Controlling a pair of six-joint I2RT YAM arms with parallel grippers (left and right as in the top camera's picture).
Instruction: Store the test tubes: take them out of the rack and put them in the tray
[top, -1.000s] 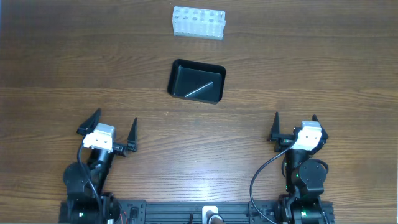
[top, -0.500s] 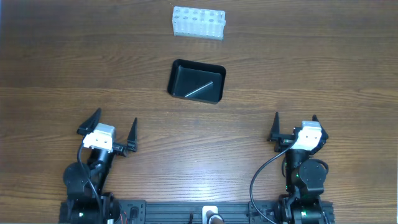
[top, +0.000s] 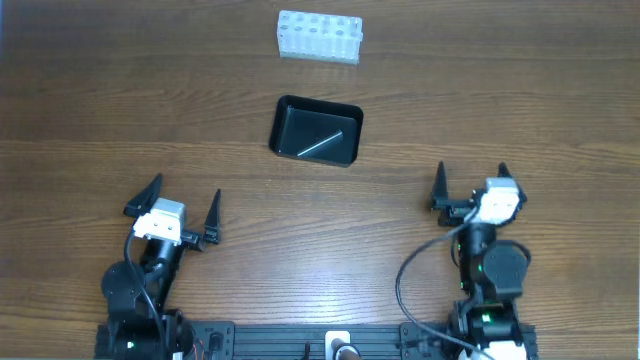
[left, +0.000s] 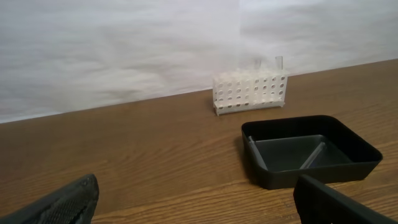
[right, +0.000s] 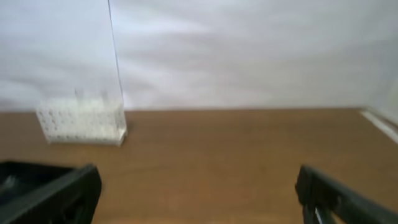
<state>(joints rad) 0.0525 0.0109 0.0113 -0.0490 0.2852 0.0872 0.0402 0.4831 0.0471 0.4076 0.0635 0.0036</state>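
The tray (top: 300, 122) is sitting on the table (top: 100, 100), with the rack (top: 318, 52) standing well apart at its 12 o'clock. One tube (top: 320, 143) is lying slantwise on the tray's floor. In the left wrist view, two tubes (left: 278, 61) are standing upright at one end of the rack (left: 250, 94), beyond the tray (left: 348, 140). The left gripper (top: 185, 190) is hovering at the tray's 8 o'clock, its jaws spread wide and holding nothing. The right gripper (top: 471, 172) is hovering at the tray's 4 o'clock, jaws likewise parted and empty. Both are staying well apart from tray and rack.
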